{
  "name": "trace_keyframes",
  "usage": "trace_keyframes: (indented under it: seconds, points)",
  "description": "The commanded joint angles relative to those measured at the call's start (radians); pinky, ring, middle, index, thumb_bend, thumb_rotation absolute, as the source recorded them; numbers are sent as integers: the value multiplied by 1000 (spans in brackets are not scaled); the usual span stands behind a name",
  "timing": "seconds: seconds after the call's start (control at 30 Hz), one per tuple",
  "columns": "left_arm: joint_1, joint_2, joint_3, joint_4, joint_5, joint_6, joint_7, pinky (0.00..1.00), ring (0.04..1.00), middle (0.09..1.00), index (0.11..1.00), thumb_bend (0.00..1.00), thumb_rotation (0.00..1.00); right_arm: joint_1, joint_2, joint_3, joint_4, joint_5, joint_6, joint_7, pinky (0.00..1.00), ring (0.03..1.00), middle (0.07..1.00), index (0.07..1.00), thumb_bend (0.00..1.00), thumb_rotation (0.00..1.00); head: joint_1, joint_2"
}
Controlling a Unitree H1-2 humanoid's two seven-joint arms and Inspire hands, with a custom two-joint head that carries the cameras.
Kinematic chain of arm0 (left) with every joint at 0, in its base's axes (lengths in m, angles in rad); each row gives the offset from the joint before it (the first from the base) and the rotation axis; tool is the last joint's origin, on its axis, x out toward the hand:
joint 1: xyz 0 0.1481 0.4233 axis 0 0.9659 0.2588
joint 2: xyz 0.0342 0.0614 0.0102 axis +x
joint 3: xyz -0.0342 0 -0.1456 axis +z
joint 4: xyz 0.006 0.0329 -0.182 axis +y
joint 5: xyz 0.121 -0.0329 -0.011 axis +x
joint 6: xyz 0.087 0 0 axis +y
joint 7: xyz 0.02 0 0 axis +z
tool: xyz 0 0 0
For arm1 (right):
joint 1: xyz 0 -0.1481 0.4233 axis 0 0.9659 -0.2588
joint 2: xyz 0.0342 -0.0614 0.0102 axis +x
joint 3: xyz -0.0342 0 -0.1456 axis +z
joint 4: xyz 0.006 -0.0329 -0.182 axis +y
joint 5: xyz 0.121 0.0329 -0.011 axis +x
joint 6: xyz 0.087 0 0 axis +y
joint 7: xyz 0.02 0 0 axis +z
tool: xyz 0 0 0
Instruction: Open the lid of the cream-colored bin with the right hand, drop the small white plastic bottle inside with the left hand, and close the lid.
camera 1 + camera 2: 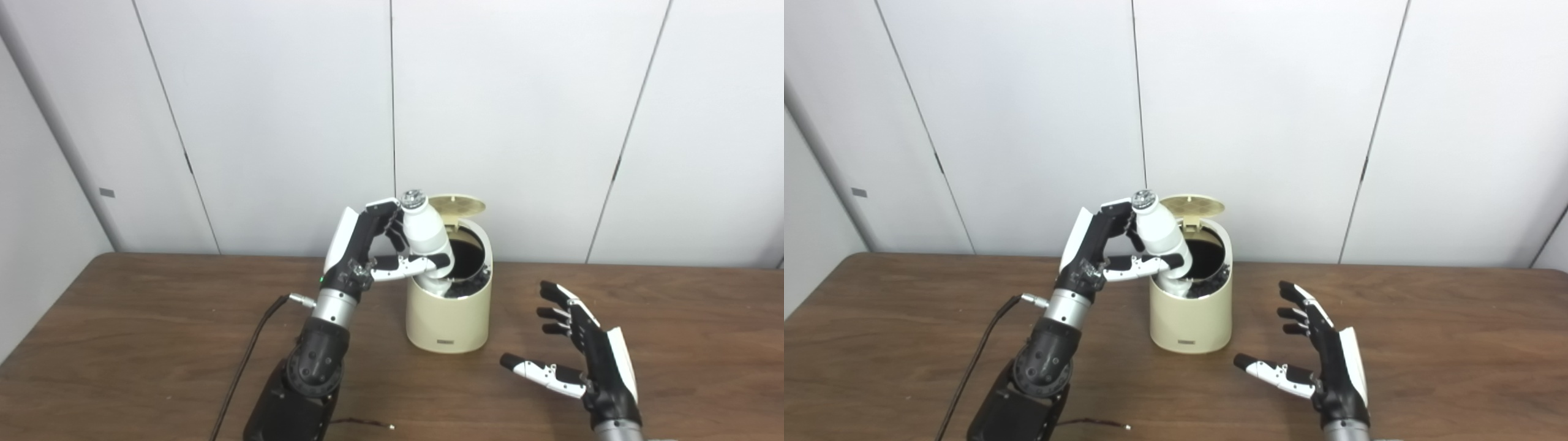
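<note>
Bottle [425,236] gripped in my left hand [367,251] fingers, tilted, base at the open bin [450,306] mouth, lid [456,205] up. I should centre it over the hole before letting go. Right hand [585,361] open, empty, beside bin above tabletop [153,331].

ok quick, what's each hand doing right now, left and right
Left hand: shut on the white bottle, tilted over the open bin.
Right hand: open, holding nothing, beside the bin.
</note>
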Motion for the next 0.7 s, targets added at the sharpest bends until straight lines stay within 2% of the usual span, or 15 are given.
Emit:
trace_keyframes:
  seconds: [0.0,0.2,0.4,0.67]
  points:
    - [-68,-3,4,5,5,-55,30,346,421,462,506,505,0,-27,9,3,-36,-3,-35,-11,669,744,828,821,776,202,-1,1]
    - [-88,-15,11,67,2,-102,62,347,416,471,508,504,0,-27,12,6,-33,-9,-37,-13,671,743,828,819,773,200,-4,-1]
    - [-105,-22,13,134,20,-152,124,344,413,477,510,504,0,-28,12,12,-29,-13,-48,-16,672,743,824,816,777,214,-7,-4]
    - [-117,0,-50,203,42,-158,237,362,419,479,508,504,0,-28,15,15,-34,-8,-46,-21,664,740,824,813,777,211,-9,1]
